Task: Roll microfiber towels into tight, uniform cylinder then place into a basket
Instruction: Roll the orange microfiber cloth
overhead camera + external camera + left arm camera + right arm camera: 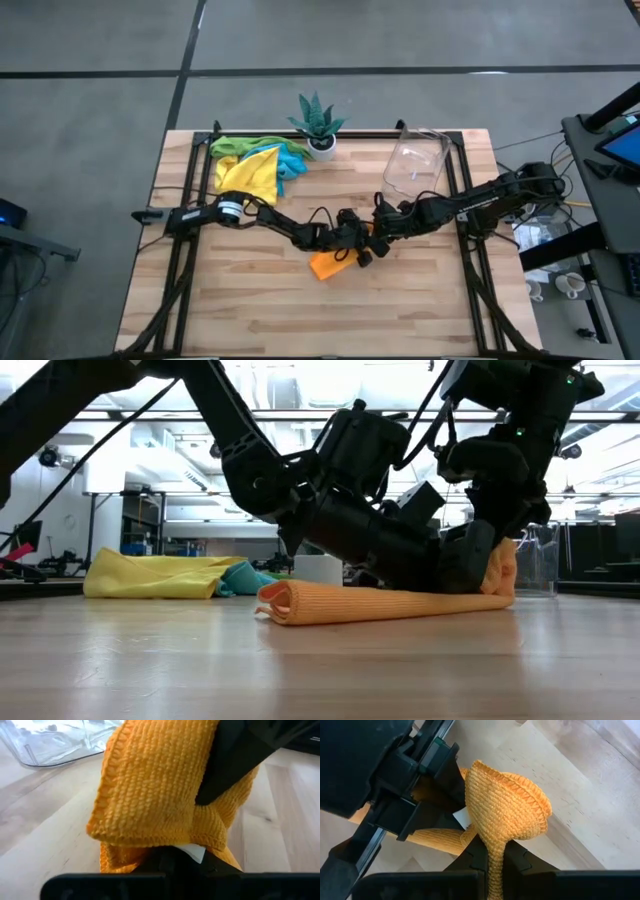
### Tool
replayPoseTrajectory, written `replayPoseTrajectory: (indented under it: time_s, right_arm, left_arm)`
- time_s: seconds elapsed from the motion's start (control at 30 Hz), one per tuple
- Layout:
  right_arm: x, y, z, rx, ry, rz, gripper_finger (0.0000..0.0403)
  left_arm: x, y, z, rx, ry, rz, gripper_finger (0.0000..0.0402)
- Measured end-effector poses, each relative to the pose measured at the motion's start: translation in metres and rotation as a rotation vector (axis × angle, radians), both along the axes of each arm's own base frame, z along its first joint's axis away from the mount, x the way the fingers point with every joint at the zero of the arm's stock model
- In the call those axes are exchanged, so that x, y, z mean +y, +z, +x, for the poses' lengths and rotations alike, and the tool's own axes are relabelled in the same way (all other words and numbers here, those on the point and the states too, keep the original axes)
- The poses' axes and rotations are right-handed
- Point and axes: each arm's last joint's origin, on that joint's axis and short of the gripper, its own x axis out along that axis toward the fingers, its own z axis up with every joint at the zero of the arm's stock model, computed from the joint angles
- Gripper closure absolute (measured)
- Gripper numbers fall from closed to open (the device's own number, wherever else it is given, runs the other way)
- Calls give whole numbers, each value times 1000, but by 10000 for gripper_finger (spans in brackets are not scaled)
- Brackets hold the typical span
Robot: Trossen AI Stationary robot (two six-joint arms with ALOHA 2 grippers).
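An orange microfiber towel [380, 603] lies as a loose roll on the table's middle, its right end [503, 565] raised. My left gripper [177, 857] reaches in from the table's left, and my right gripper [492, 862] from the right; both are shut on that end. In the high view only the towel's near part [325, 265] shows below the two grippers. Further towels, yellow, green and light blue [255, 168], lie heaped at the far left. The clear basket [415, 165] stands at the far right. My left gripper pinches the orange towel's folded end beside a white label [196, 852] between its two fingers. It comes nearly level from the table's left. The rolled part lies on the table. My right gripper pinches the towel's bunched end [494, 842] between its two fingers, slanting down from above on the table's right side. The cloth flares out past the fingers like a cone [507, 805]. This end is held up off the table, and the rest of the roll lies flat.
A green spiky plant in a white pot [320, 128] stands at the far edge between the heap and the basket. Black frame rails [185, 270] run along the table's left and right sides. Bare wood [330, 320] lies toward the near edge.
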Motion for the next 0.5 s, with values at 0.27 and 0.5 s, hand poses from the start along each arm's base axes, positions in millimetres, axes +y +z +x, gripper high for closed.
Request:
replayPoseTrajectory:
  time_s: [0.27,0.5]
  right_arm:
    - [0,0,0,1,2,0,390]
    - [0,0,-1,4,3,2,390]
  left_arm:
    - [-2,6,-2,2,-13,5,402]
    - [-4,19,-5,3,-41,-7,402]
